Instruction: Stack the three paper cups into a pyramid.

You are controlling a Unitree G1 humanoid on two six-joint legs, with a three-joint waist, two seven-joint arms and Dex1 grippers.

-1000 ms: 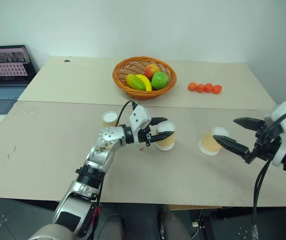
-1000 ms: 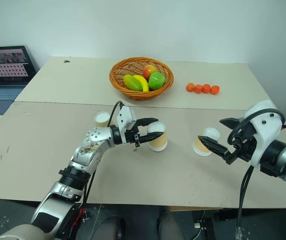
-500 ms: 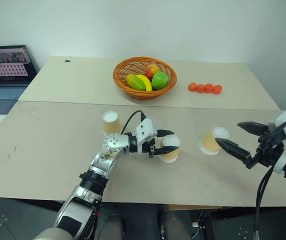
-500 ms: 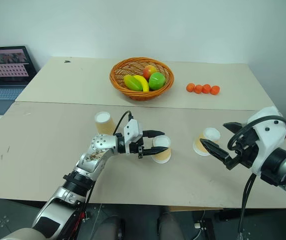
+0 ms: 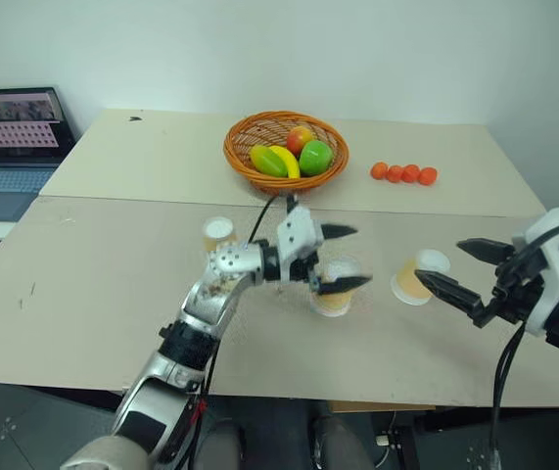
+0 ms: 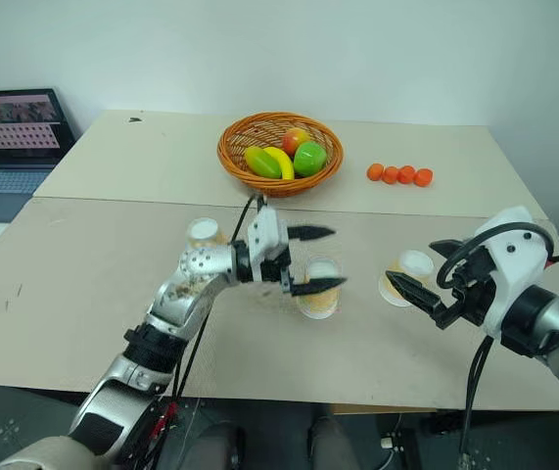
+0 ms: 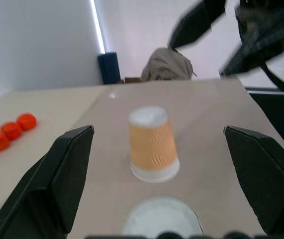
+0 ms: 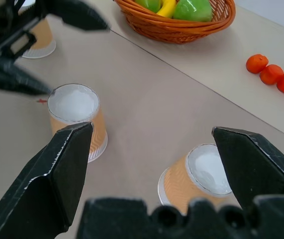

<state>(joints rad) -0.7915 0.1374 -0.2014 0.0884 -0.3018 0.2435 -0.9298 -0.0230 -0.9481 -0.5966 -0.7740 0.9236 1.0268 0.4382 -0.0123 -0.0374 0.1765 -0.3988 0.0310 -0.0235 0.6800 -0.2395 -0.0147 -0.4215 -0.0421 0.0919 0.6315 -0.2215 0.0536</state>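
Three paper cups stand upside down on the near table. One cup (image 5: 218,233) is at the left, one (image 5: 332,297) in the middle, and one (image 5: 415,278) at the right. My left gripper (image 5: 344,258) hovers just above the middle cup, open, holding nothing. In the left wrist view the right cup (image 7: 151,144) lies ahead between the spread fingers, with the middle cup's white base (image 7: 161,216) below. My right gripper (image 5: 457,266) is open beside the right cup, nothing between its fingers. The right wrist view has the middle cup (image 8: 77,119) and the right cup (image 8: 196,174).
A wicker basket (image 5: 250,132) of fruit sits on the far table. A row of small orange balls (image 5: 403,173) lies to its right. A laptop (image 5: 13,127) stands on a side desk at the far left.
My left gripper carried the middle cup toward me, opened, let it go and rose above it. The right gripper kept still.
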